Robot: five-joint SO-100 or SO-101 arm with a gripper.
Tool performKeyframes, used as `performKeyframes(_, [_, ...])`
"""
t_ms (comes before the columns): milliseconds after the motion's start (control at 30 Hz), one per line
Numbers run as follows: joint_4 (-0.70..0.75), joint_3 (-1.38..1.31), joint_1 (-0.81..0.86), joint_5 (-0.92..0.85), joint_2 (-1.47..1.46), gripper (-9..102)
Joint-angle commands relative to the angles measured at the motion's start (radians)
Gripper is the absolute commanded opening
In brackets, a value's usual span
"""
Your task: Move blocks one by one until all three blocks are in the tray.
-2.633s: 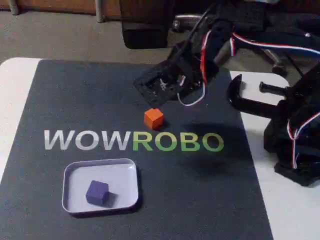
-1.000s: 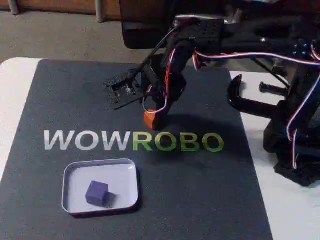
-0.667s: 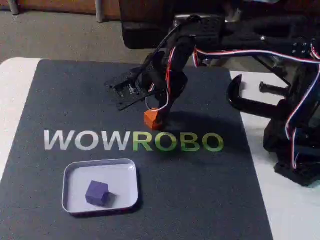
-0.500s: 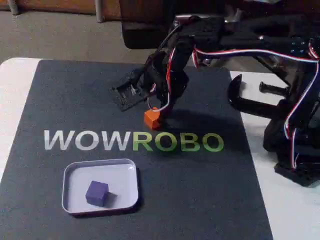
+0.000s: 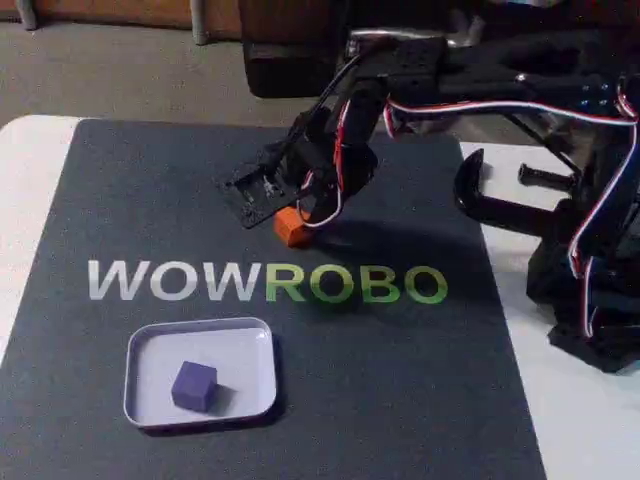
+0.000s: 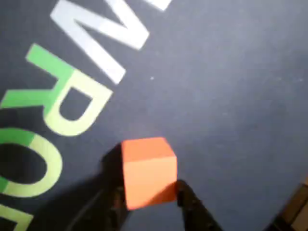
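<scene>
Note the orange block (image 5: pixel 290 227): the hand (image 5: pixel 297 222) is clenched on it, and in the wrist view the block (image 6: pixel 148 171) sits between two dark fingers (image 6: pixel 190 207), one on each side. Whether the block touches the mat below it cannot be told from either view. The hand stands just above the mat's lettering (image 5: pixel 266 282), to the right of its green part in the wrist view (image 6: pixel 57 103). The purple block (image 5: pixel 194 386) lies in the tray (image 5: pixel 262 335), well apart from the hand, below and to its left in the fixed view, beyond the lettering. Nothing stands on the dark mat (image 5: pixel 420 380) between hand and tray. To the right of the hand, on the white desk (image 5: pixel 585 425), observe a black clamp (image 5: pixel 500 205) and the arm's base (image 5: pixel 590 290) with its striped cables (image 5: pixel 520 103).
</scene>
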Motion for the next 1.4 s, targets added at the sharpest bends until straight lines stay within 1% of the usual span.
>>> performKeyframes(0, [-0.011,0.005,-0.011,0.008,0.003,-4])
performKeyframes(100, [-0.015,0.008,-0.012,0.014,0.003,-8])
performKeyframes(367, [-0.015,0.029,-0.026,0.054,0.048,-8])
performKeyframes(500, [-0.011,0.051,-0.058,0.127,0.107,-8])
performKeyframes(967, [-0.014,0.055,-0.288,0.650,0.334,-8])
performKeyframes(1200, [-0.017,0.049,-0.339,0.861,0.390,-8])
performKeyframes(1367, [-0.060,0.055,-0.364,1.026,0.414,-8])
